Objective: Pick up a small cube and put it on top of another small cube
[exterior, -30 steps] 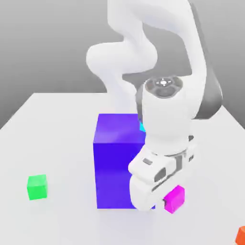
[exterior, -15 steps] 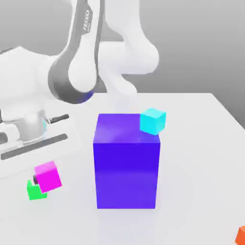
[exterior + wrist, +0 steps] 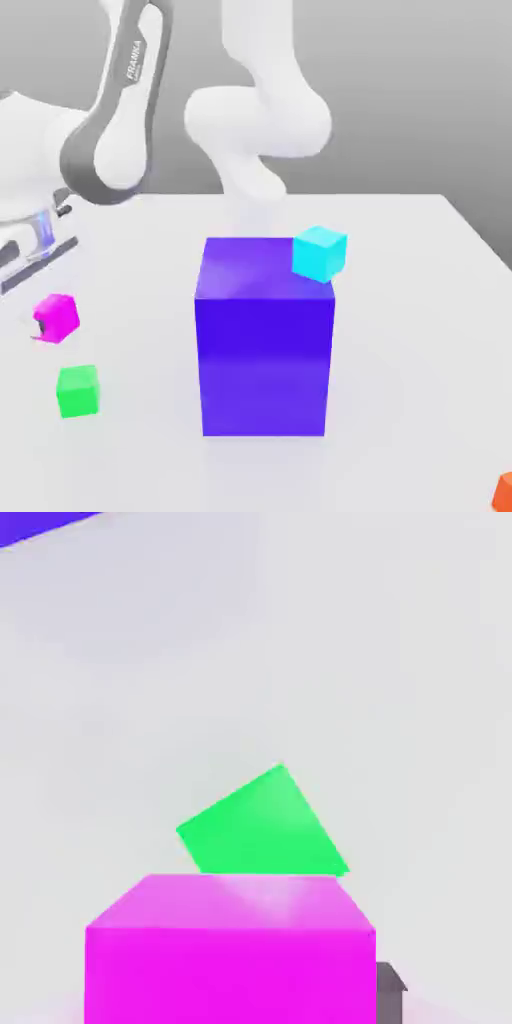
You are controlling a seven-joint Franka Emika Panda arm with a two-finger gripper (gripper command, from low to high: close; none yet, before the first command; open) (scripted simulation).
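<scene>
End effector (image 3: 45, 330) sits at the exterior view's left edge, up off the table (image 3: 420, 330), clamped on the magenta cube (image 3: 56, 317) — 1 dark finger (image 3: 391, 990) peeks out beside the cube in the hand view, pressed against its side. Cube's in the air, tilted a bit, no contact w/ the table.

Right below the end effector, a little toward the exterior view's right: green cube (image 3: 77, 390), flat on the table, clear gap between it & the magenta one, not touching. Hand view looks down past the magenta cube (image 3: 230, 952) & there's the green cube (image 3: 262, 824) just beyond its upper edge, turned at an angle vs. the held cube — so not lined up square.

Further out toward the exterior view's right: big blue-purple block (image 3: 264, 335), standing upright mid-table, well apart from the end effector. A sliver of it (image 3: 40, 524) shows at a corner of the hand view. Cyan cube (image 3: 320, 253) is by the block's top far corner, on the side away from the end effector; can't tell if it rests on the block or behind it.

Farthest out: orange cube (image 3: 504, 492), at the table's near corner, cut off by the frame edge.

White arm (image 3: 120, 120) loops overhead from the base behind the block down to the end effector.
</scene>
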